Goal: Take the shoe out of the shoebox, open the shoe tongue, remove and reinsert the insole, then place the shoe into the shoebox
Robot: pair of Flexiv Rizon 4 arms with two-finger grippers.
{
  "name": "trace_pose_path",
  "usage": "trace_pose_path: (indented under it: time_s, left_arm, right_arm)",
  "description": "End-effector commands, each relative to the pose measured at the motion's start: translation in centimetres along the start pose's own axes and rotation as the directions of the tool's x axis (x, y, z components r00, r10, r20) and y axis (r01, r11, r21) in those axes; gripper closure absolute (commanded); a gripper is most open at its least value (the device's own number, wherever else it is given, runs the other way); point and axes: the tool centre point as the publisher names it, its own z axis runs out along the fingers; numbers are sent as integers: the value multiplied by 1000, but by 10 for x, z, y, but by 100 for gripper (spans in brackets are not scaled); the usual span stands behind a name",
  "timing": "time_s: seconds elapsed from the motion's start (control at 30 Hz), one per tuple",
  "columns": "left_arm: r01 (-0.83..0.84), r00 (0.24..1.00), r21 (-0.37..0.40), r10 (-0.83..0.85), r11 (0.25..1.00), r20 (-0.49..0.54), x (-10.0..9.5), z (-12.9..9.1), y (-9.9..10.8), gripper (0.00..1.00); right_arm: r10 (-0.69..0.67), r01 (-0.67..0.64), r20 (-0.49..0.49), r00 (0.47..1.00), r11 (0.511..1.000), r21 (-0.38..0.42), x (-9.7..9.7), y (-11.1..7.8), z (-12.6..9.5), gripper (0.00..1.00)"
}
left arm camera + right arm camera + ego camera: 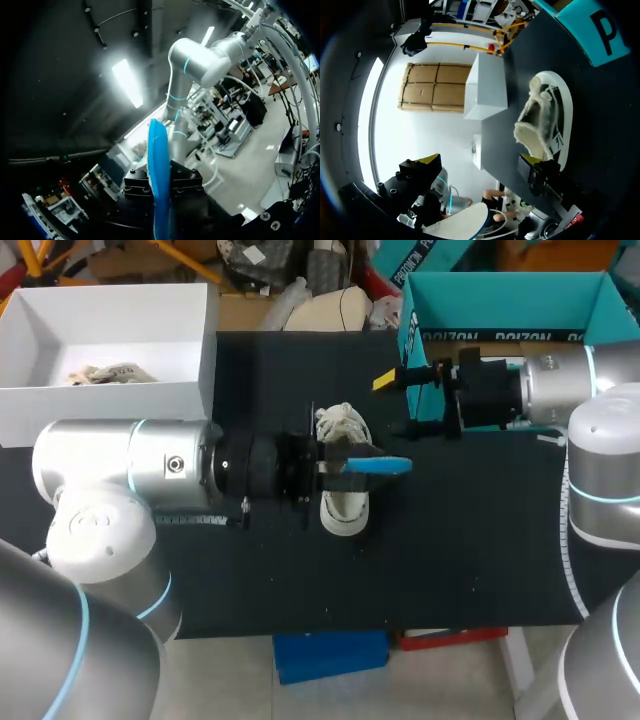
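The head camera sits high up and looks down on the black table top (480,570). The left wrist camera faces sideways, off the table, very close to a thin blue insole (159,175); the head view shows that insole (378,465) too. The right wrist camera looks low across the table at a white lace-up shoe (547,120), farther off, and the head view shows this shoe (345,512) from above.

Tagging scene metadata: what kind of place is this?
Likely a robot manipulation test bench: a black table, a teal shoebox and white box at its back, the left gripper holding a blue insole above a white shoe.
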Motion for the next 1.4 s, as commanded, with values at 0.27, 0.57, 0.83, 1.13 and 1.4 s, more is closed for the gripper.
trace_pose_path:
  time_s: [0.27,0.57,0.83,1.13,1.4]
  left_arm:
    - [-116,993,21,117,993,-23,18,-13,0,100]
    - [-308,949,9,308,951,-62,42,-15,-4,100]
    - [-529,845,45,531,847,-64,70,-33,18,100]
    - [-616,781,57,618,786,-88,86,-46,65,100]
    - [-671,732,47,672,740,-113,89,-53,108,100]
  right_arm:
    - [0,0,0,1000,1000,-4,0,-1,1,0]
    - [0,0,0,1000,1000,-4,0,-1,1,0]
    - [0,0,0,1000,1000,-4,0,-1,1,0]
    - [0,0,0,1000,1000,-4,0,-1,1,0]
    - [0,0,0,1000,1000,-4,0,-1,1,0]
